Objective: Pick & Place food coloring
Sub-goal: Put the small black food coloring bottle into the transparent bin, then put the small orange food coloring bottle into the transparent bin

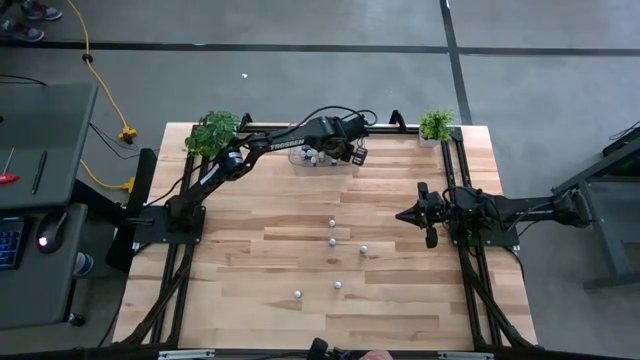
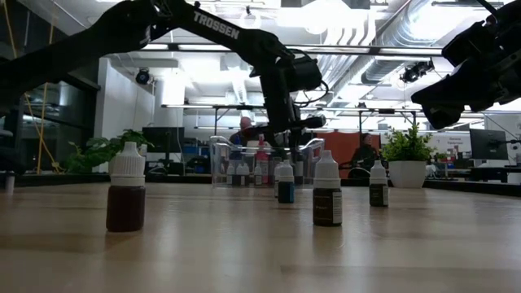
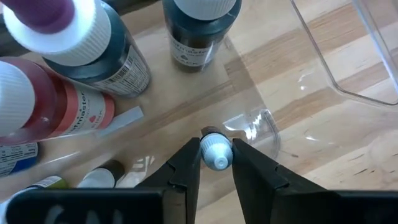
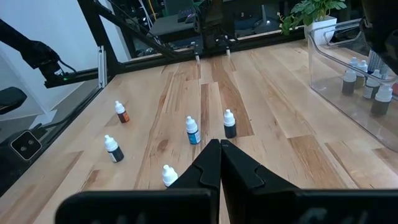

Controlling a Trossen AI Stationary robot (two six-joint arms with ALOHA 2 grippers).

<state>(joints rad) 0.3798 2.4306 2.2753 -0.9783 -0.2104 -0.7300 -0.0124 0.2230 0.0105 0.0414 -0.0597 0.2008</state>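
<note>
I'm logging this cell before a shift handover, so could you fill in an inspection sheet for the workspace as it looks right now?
Surface: wooden table, bare planks between the bottles.
Job's things: five loose bottles stand mid-table; more bottles stand in the clear bin at the far edge.
Clutter: two potted plants at the far corners.
Grippers: left gripper is inside the bin, fingers either side of a small white-capped bottle; right gripper is shut, empty, waiting at the right side.
Cables: a yellow cable runs over the floor left of the table.
Surroundings: a desk with a keyboard and mouse at left.
</note>
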